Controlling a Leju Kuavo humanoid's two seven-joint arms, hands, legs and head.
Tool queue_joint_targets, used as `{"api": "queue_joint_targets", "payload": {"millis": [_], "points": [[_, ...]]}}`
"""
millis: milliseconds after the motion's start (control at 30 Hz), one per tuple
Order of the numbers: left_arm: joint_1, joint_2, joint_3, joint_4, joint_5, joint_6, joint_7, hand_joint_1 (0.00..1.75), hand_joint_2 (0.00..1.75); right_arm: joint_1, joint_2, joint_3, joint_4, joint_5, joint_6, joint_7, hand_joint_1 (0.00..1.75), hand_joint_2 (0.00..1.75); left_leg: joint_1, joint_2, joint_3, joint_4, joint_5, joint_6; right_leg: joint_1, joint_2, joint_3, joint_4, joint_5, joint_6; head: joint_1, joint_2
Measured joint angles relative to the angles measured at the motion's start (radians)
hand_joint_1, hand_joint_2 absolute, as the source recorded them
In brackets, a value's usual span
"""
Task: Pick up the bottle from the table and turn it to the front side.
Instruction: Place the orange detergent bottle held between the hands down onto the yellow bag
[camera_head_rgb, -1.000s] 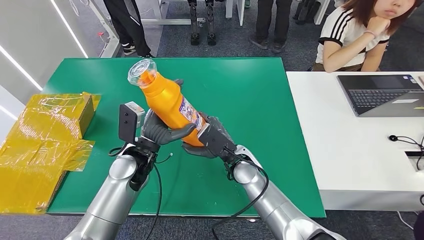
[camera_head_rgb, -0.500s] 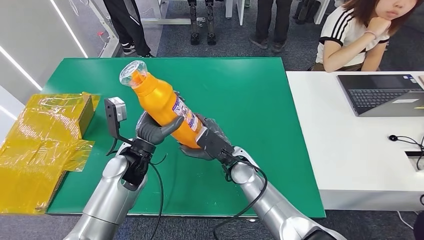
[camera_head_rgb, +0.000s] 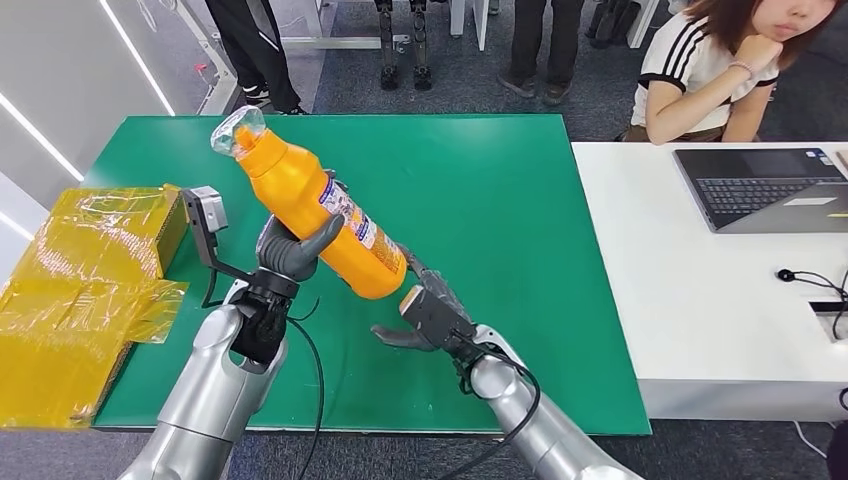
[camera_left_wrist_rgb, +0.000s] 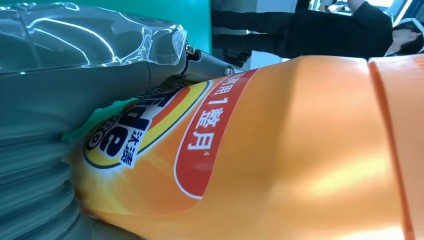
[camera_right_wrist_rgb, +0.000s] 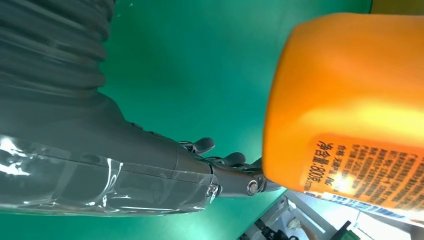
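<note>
An orange detergent bottle (camera_head_rgb: 320, 215) with a clear cap (camera_head_rgb: 237, 132) hangs tilted above the green table (camera_head_rgb: 500, 200), cap pointing up and to the far left. My left hand (camera_head_rgb: 290, 250) grips its middle, fingers wrapped around the body. In the left wrist view the printed label of the bottle (camera_left_wrist_rgb: 280, 150) lies against my left hand (camera_left_wrist_rgb: 75, 75). My right hand (camera_head_rgb: 425, 312) sits just below the bottle's base with fingers spread, holding nothing. In the right wrist view the bottle's base (camera_right_wrist_rgb: 350, 100) hangs past my right hand (camera_right_wrist_rgb: 100, 145); whether a fingertip touches it I cannot tell.
A yellow tape-wrapped box (camera_head_rgb: 90, 280) lies on the table's left side. A white table (camera_head_rgb: 700, 320) with a laptop (camera_head_rgb: 770, 190) adjoins on the right, where a person (camera_head_rgb: 710, 80) sits. Other people's legs stand beyond the far edge.
My left hand has carried the bottle to the left, swinging its cap further left. My right hand has let go of the base and sunk lower, fingers spread.
</note>
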Motion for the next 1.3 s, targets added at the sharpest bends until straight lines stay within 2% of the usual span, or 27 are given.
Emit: {"api": "queue_joint_targets", "payload": {"millis": [100, 200, 433, 567, 633, 767, 967, 1133, 1300], "points": [[-0.001, 0.002, 0.000, 0.001, -0.014, 0.013, -0.001, 1.75, 1.75, 0.008, -0.004, 0.000, -0.009, 0.003, 0.000, 0.000, 0.00, 1.75, 0.000, 0.000, 0.000, 0.000, 0.000, 0.000, 0.000, 0.000, 0.000, 0.000, 0.000, 0.000, 0.000, 0.000], [-0.007, 0.012, -0.002, 0.004, -0.140, 0.083, -0.034, 1.75, 1.75, 0.041, -0.014, -0.002, -0.047, 0.008, -0.007, 0.000, 0.00, 1.75, 0.000, 0.000, 0.000, 0.000, 0.000, 0.000, 0.000, 0.000, 0.000, 0.000, 0.000, 0.000, 0.000, 0.000], [-0.075, 0.094, -0.025, 0.055, -0.820, 0.426, -0.147, 1.75, 1.75, 0.221, -0.109, -0.032, -0.304, -0.002, -0.058, -0.018, 0.00, 1.75, 0.000, -0.001, -0.001, 0.000, 0.000, 0.000, 0.000, 0.000, -0.001, 0.000, 0.000, 0.000, 0.000, 0.000], [-0.121, 0.151, -0.064, 0.087, -1.166, 0.608, -0.108, 1.75, 1.75, 0.313, -0.165, -0.059, -0.475, -0.020, -0.084, -0.043, 0.00, 1.75, 0.000, 0.000, -0.001, 0.000, -0.001, -0.001, 0.000, 0.001, -0.001, 0.000, 0.000, 0.000, 0.000, 0.000], [-0.140, 0.181, -0.082, 0.101, -1.284, 0.666, -0.081, 1.75, 1.75, 0.348, -0.191, -0.074, -0.546, -0.036, -0.101, -0.061, 0.00, 1.75, 0.000, 0.000, -0.001, 0.000, -0.001, -0.001, 0.000, 0.001, -0.001, 0.000, 0.000, 0.000, 0.000, 0.000], [-0.160, 0.225, -0.097, 0.123, -1.346, 0.694, -0.062, 1.75, 1.75, 0.397, -0.229, -0.097, -0.645, -0.058, -0.119, -0.084, 0.00, 1.75, 0.000, 0.001, -0.001, 0.000, -0.001, -0.001, 0.000, 0.001, -0.001, 0.000, 0.000, 0.000, 0.000, 0.000], [-0.177, 0.272, -0.113, 0.159, -1.431, 0.724, -0.033, 1.75, 1.75, 0.466, -0.250, -0.131, -0.765, -0.124, -0.125, -0.117, 0.00, 1.75, 0.000, 0.002, -0.001, 0.000, -0.001, -0.001, 0.000, 0.002, -0.002, 0.000, 0.000, 0.000, 0.000, 0.000], [-0.205, 0.328, -0.135, 0.198, -1.706, 0.737, 0.104, 1.75, 1.75, 0.515, -0.254, -0.156, -0.833, -0.115, -0.110, -0.123, 0.00, 1.75, 0.000, 0.002, -0.001, 0.000, -0.001, -0.001, 0.000, 0.002, -0.002, 0.000, 0.000, 0.000, 0.000, 0.000], [-0.194, 0.371, -0.142, 0.232, -1.904, 0.720, 0.234, 1.75, 1.75, 0.572, -0.254, -0.190, -0.895, -0.105, -0.111, -0.138, 0.00, 1.75, 0.000, 0.002, -0.001, -0.001, -0.001, -0.001, 0.000, 0.002, -0.002, 0.000, 0.000, 0.000, 0.000, 0.000]]}}
